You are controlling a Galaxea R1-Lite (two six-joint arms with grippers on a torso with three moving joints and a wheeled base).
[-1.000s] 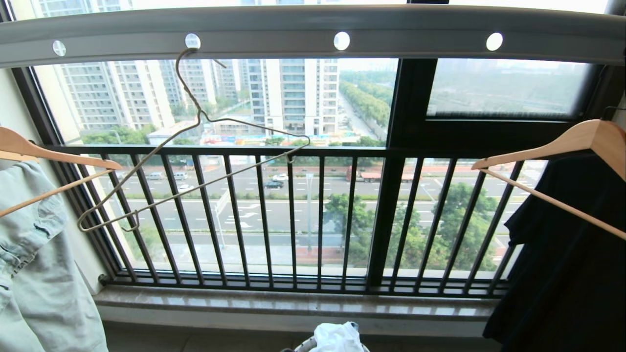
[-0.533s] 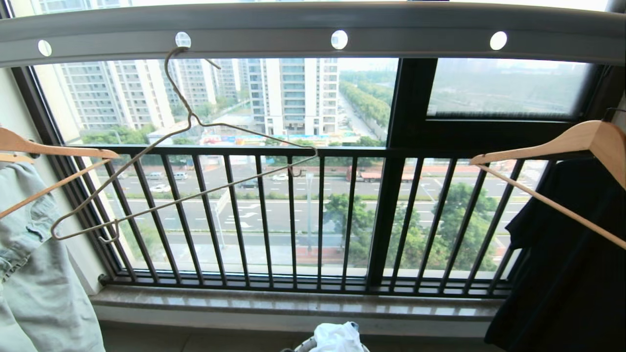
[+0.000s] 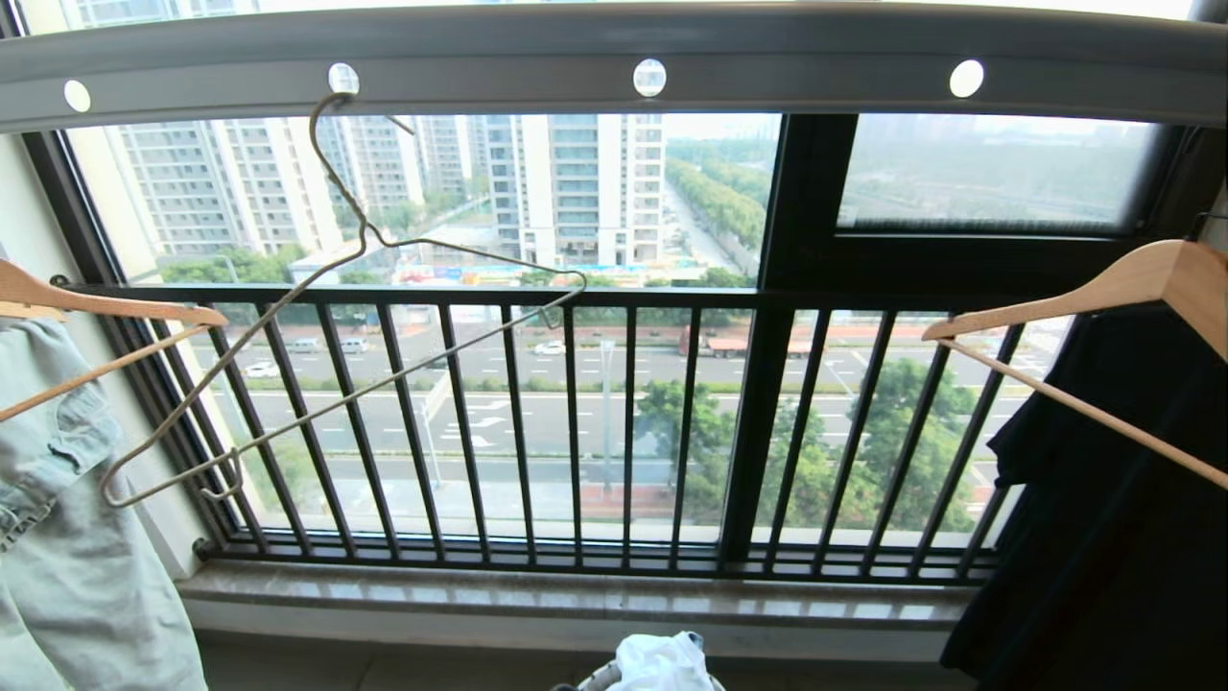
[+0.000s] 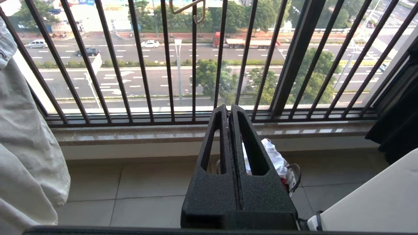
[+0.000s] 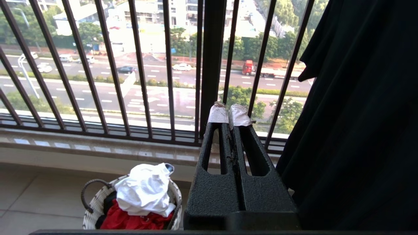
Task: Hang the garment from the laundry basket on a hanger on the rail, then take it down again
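The thin wire hanger [image 3: 363, 240] hangs tilted from a hole in the grey rail [image 3: 767, 58], its left end low; one notch end [image 4: 192, 6] shows in the left wrist view. The white garment [image 5: 143, 189] lies crumpled on top of the laundry basket [image 5: 94, 209] on the floor below the sill, and it also peeks in as the garment [image 3: 662, 662] at the head view's lower edge. My left gripper [image 4: 227, 109] is shut and empty, hovering above the basket [image 4: 295, 176]. My right gripper [image 5: 228, 114], with taped tips, is shut and empty beside the black shirt.
A wooden hanger with a pale denim garment [image 3: 58, 537] hangs at the left. Another wooden hanger [image 3: 1103, 288] carries a black shirt [image 3: 1103, 537] at the right. Black window bars [image 3: 576, 432] and a stone sill [image 3: 576, 600] lie ahead. A red garment [image 5: 130, 222] lies under the white one.
The wire hanger has swung to the left on the rail, and its left end has dropped lower. The rail has shifted slightly.
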